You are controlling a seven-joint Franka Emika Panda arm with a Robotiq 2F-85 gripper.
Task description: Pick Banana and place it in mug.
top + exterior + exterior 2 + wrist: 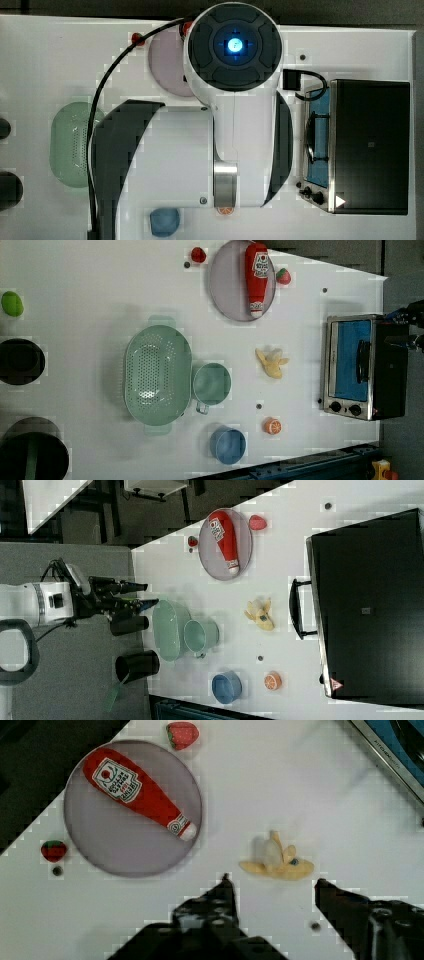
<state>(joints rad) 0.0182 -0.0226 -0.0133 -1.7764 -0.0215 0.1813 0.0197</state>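
- The reach for the fruit appears to be just starting: the end effector is hanging well above the white desk, its two dark fingers standing wide apart and holding nothing.
- The half-peeled yellow toy banana is lying flat on the desk, between the grey round plate bearing a red plush ketchup bottle and the orange slice, with the toaster oven on the left view's right.
- The small pale mint-green mug is sitting upright, touching or just beside the large perforated green colander.
- The next move is likely calling for a straight descent with the fingers straddling the banana's narrow body.
- Bare desk is lying all round the banana, so the approach looks open.
- The mug's mouth looks tight for the banana, and the colander rim and blue bowl are crowding it.
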